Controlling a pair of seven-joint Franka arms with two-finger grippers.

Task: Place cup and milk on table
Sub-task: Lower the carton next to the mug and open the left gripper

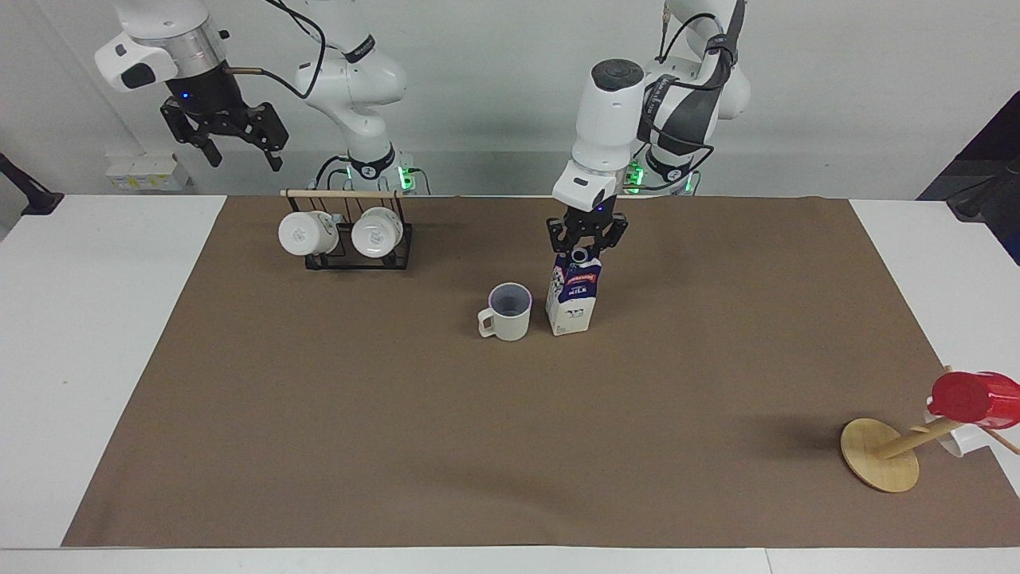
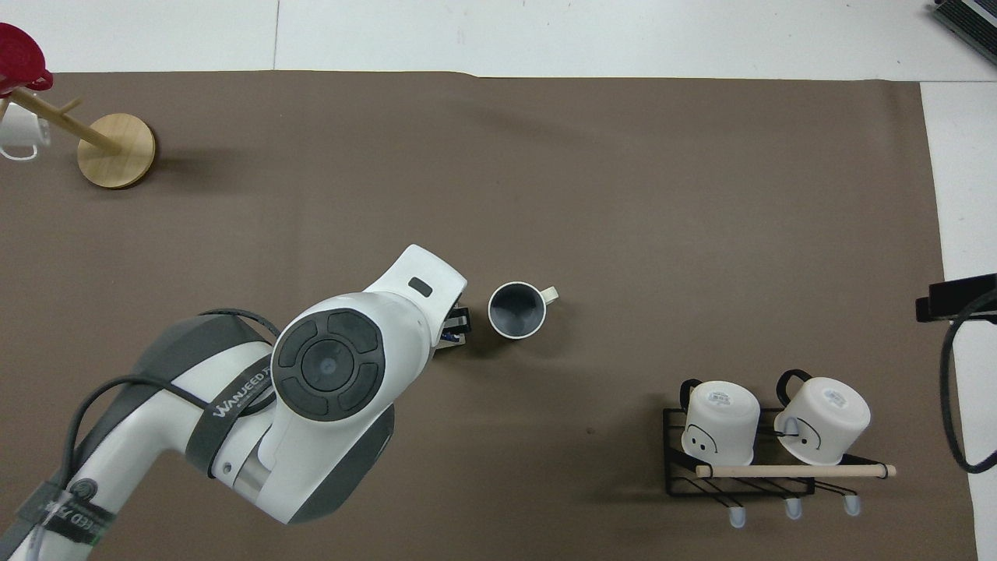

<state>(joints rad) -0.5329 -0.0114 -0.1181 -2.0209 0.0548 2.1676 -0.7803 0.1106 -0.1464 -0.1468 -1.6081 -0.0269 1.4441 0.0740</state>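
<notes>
Brown mat [image 1: 510, 446] on white table [image 1: 96, 359], milk carton [image 1: 572, 296] upright beside beige cup [image 1: 508, 312], left gripper [image 1: 584, 249] at its top, finger spread unclear, right gripper [image 1: 231, 147] raised, fingers apart, empty.

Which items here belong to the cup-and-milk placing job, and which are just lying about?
Job: cup and milk, both standing on the table; left gripper at the milk's top.

Lying about: rack with two white mugs; wooden stand with a red cup. Right gripper waits, open.
</notes>
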